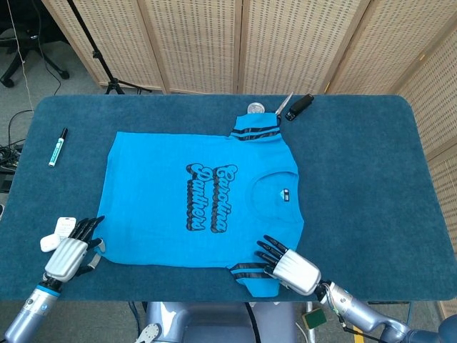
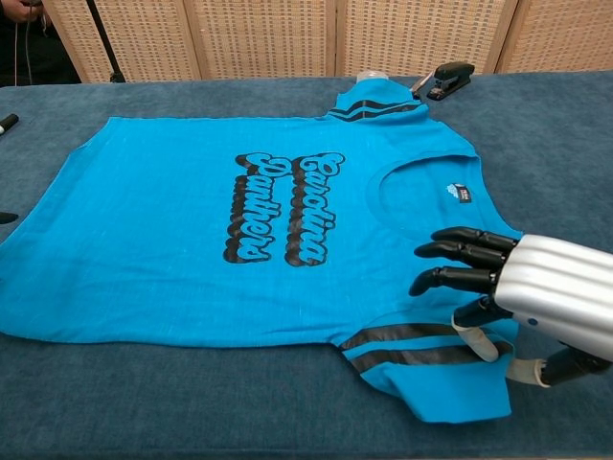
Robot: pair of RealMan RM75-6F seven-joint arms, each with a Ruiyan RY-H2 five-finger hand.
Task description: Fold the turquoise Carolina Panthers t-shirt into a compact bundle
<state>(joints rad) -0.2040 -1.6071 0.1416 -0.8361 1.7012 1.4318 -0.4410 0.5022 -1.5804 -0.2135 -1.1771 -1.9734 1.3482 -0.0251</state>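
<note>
The turquoise t-shirt [image 1: 178, 193] [image 2: 192, 240] lies flat and face up on the blue table, its collar toward the right and black "Carolina Panthers" lettering in the middle. My right hand [image 1: 289, 268] [image 2: 522, 287] is at the near striped sleeve [image 2: 431, 369], thumb and finger pinching its edge. My left hand [image 1: 70, 251] sits by the shirt's near left hem corner, thumb and finger closing on the cloth; the chest view shows only a fingertip of it.
A teal marker [image 1: 57, 146] lies at the far left. A white object [image 1: 56, 234] rests beside my left hand. A black stapler [image 1: 300, 106] [image 2: 450, 77] and a small round item [image 1: 255, 108] sit behind the far sleeve. Wicker screens stand behind the table.
</note>
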